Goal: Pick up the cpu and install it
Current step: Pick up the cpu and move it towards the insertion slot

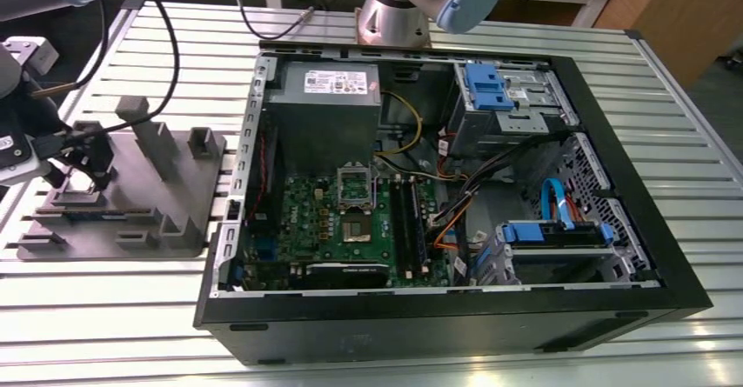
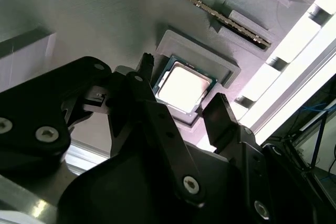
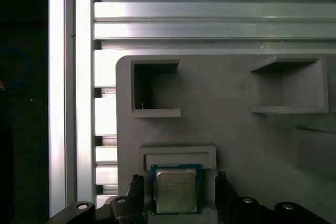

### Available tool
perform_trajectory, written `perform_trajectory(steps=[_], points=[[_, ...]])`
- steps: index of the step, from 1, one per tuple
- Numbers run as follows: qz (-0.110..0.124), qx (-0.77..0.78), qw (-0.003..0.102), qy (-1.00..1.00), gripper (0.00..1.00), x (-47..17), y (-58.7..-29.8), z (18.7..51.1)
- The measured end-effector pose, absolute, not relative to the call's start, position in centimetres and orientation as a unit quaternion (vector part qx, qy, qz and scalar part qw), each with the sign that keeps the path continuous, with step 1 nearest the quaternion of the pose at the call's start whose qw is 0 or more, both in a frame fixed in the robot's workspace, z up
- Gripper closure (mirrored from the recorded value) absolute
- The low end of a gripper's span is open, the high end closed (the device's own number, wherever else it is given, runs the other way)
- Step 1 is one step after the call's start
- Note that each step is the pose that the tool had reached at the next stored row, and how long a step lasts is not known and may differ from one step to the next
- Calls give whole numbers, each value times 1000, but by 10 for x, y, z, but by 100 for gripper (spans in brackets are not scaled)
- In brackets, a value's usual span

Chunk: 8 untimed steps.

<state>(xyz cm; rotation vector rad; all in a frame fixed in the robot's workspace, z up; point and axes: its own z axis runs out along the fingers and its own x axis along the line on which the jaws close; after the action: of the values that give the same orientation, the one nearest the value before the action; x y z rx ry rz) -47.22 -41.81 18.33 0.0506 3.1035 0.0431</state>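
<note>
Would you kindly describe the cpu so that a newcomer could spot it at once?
Find the grey tray at the exterior view's left of the open computer case. In a shallow framed pocket, straddled by the open claw, lies the cpu: the one shiny silver square, green-edged, among matte grey.

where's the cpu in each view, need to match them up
Exterior view: gripper over the grey tray at the exterior view's left.
Second wrist view: cpu in a pocket of it, between the open jaws.
First wrist view: cpu in the same pocket, jaws either side.
Shared landmark: the grey tray.
</note>
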Motion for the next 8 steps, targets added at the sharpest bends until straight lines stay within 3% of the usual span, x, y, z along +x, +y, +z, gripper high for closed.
perform_trajectory(steps=[8], points=[[14, 16, 19, 1000, 35, -472, -418, 180]])
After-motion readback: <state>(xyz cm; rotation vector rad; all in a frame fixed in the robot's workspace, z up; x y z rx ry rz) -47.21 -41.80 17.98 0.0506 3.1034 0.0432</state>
